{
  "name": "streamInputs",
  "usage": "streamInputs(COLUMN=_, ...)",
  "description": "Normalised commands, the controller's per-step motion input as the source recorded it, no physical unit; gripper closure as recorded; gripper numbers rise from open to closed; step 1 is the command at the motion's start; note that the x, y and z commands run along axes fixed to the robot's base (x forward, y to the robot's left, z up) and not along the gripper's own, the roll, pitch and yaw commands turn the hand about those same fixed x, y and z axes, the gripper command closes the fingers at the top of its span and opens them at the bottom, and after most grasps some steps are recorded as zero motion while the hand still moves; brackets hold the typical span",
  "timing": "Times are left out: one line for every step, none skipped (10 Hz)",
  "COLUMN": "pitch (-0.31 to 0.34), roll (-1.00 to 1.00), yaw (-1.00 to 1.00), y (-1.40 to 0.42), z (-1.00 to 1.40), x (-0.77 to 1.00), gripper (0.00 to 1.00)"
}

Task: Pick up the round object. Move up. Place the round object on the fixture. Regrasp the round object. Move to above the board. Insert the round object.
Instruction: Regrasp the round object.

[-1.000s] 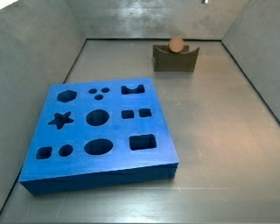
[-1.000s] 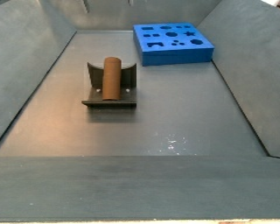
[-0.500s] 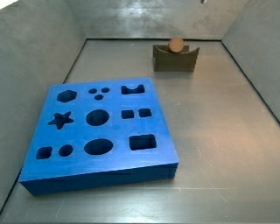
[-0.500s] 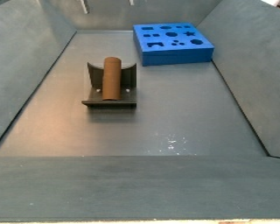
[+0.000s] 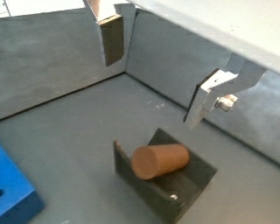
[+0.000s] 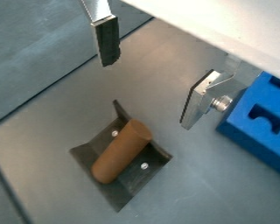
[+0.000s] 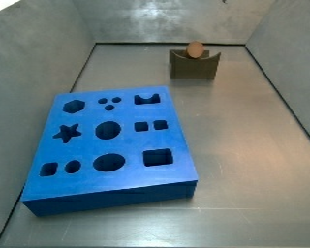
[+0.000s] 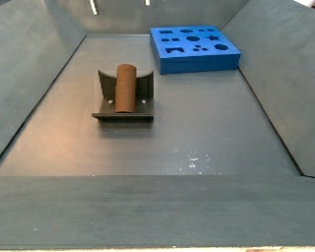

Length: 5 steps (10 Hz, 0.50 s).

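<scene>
**Peg rests in its cradle as open gripper hangs overhead**

The short brown-orange cylinder peg point(image 8: 122, 87) lies on its side in the U-shaped notch of the dark olive-grey fixture block point(image 8: 122, 113), which stands on the grey metal floor point(image 8: 187, 138) of the walled enclosure. Above it hangs the two-finger gripper point(image 6: 154, 66), its flat silver fingers point(image 6: 105, 37) spread wide and holding nothing; the peg is below and between them in both wrist views, well apart from either pad. Its long axis appears to run crosswise to the line between the two fingers, so a straight descent would likely let the pads close on its curved sides. Bare floor surrounds the fixture, which a side view places near an enclosure wall point(image 7: 170, 19). Farther off, well apart from the fixture, lies the large flat blue board point(image 8: 196, 48) with its cut-out holes.
</scene>
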Motion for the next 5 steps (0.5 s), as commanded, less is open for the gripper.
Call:
streamInputs(pitch=-0.04, roll=1.0, yaw=0.02, y=-0.02, z=0.01, x=-0.01, gripper=0.0)
streamInputs(pitch=-0.038, roll=1.0, yaw=0.02, y=-0.02, z=0.01, x=-0.01, gripper=0.0)
streamInputs(pitch=-0.032, roll=1.0, yaw=0.02, y=-0.02, z=0.01, x=0.0, gripper=0.0)
streamInputs(pitch=-0.027, roll=1.0, yaw=0.02, y=-0.02, z=0.01, x=0.0, gripper=0.0)
streamInputs(pitch=-0.021, roll=1.0, yaw=0.02, y=-0.03, z=0.0, x=0.01, gripper=0.0)
